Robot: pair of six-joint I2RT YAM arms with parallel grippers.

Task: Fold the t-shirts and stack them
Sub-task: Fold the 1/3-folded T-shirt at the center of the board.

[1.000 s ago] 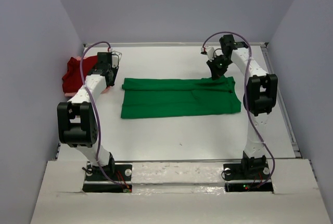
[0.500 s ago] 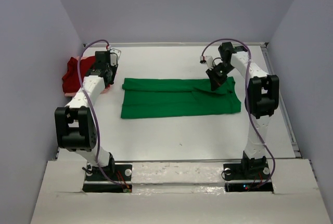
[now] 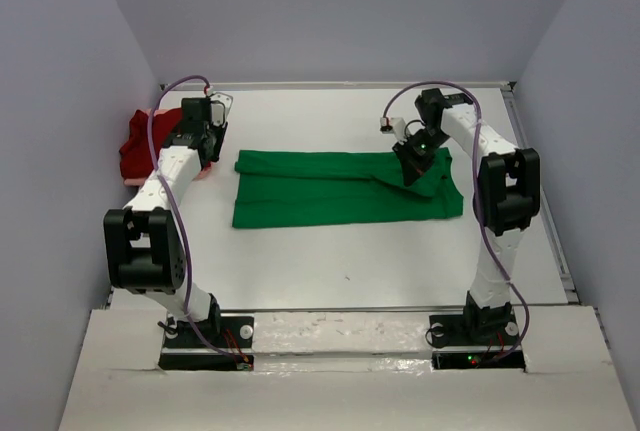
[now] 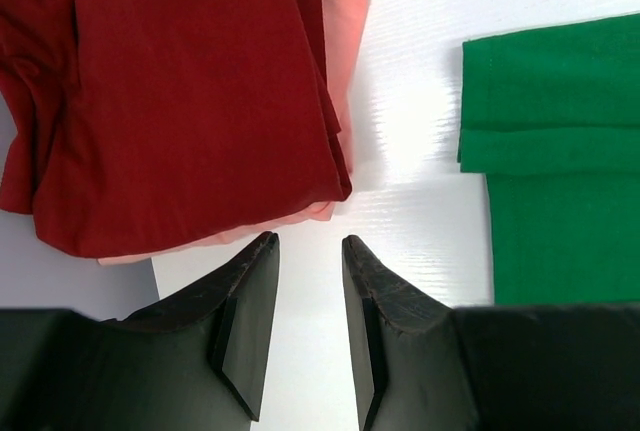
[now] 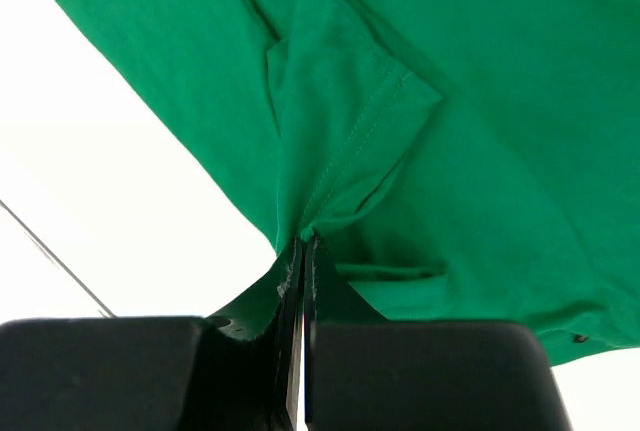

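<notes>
Top external: my right gripper [image 3: 413, 163] pinches the far right sleeve of the green t-shirt [image 3: 320, 196], whose length runs leftward.

on the table [image 3: 350, 261] the flat t-shirt [image 3: 330, 191] lies centrally, right of the two-shirt pile [image 3: 142, 143].

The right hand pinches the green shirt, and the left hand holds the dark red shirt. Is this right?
Not quite. The right hand does pinch the green shirt, but the left hand holds nothing: the left wrist view shows it open, beside the dark red shirt.
</notes>
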